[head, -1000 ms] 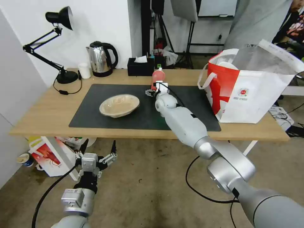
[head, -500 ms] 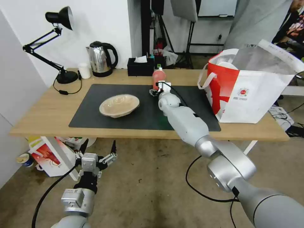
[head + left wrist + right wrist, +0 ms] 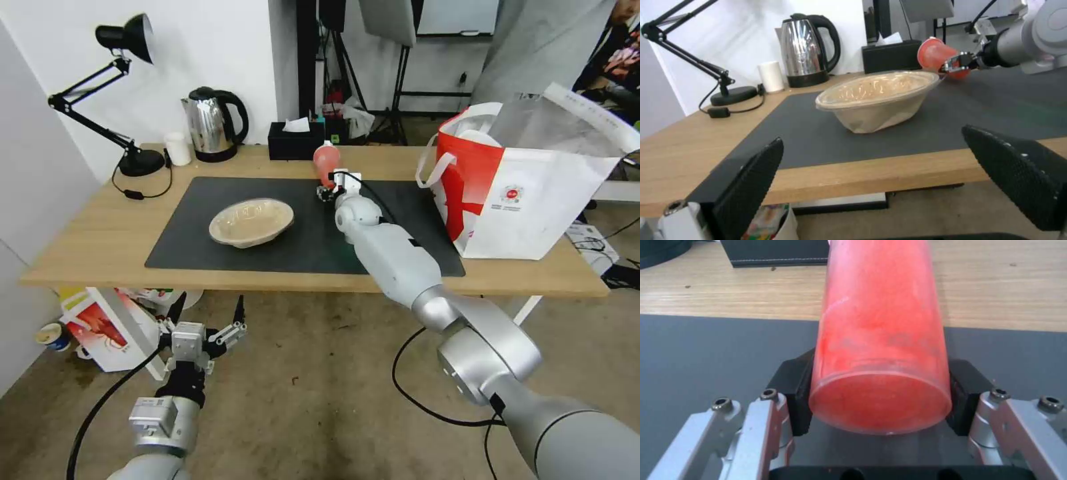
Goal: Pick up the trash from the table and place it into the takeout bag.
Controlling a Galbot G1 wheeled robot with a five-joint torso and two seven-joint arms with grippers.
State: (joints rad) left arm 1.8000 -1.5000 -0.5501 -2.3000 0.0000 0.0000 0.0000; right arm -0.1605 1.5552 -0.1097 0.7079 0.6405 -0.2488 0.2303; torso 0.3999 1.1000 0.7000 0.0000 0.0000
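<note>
Black ribbed fingers (image 3: pixel 755 173) of our left gripper (image 3: pixel 205 319) stand spread wide with nothing between them, the arm held level in front of the table (image 3: pixel 93 240), a little above the height of its top and over the concrete floor. From that wrist we look across the edge at the shallow beige dish (image 3: pixel 878 100), which sits on the dark grey mat (image 3: pixel 200 247), left of the mat's middle. Behind it, along the wall, stand a black desk lamp (image 3: pixel 127 40), a small white cup (image 3: pixel 178 148), a steel kettle (image 3: pixel 212 125) and a black tissue box (image 3: pixel 296 141).

Toward the middle of the table, our right arm reaches forward and to the left over the mat, its gripper (image 3: pixel 328 189) closed on the red cup (image 3: pixel 326 164). In the right wrist view both black pads (image 3: pixel 793 396) press the sides of the cup near its base, and the round bottom faces the camera while the body runs away toward the bare wood. In the head view the cup is tilted, its top leaning left and toward the tissue box. We cannot tell from these views whether its base touches the mat.

On the right end of the table stands the takeout bag (image 3: pixel 533 213), white with a red side panel and a small round logo, its mouth open and its foil lining showing. The bag is well apart from the gripper.
</note>
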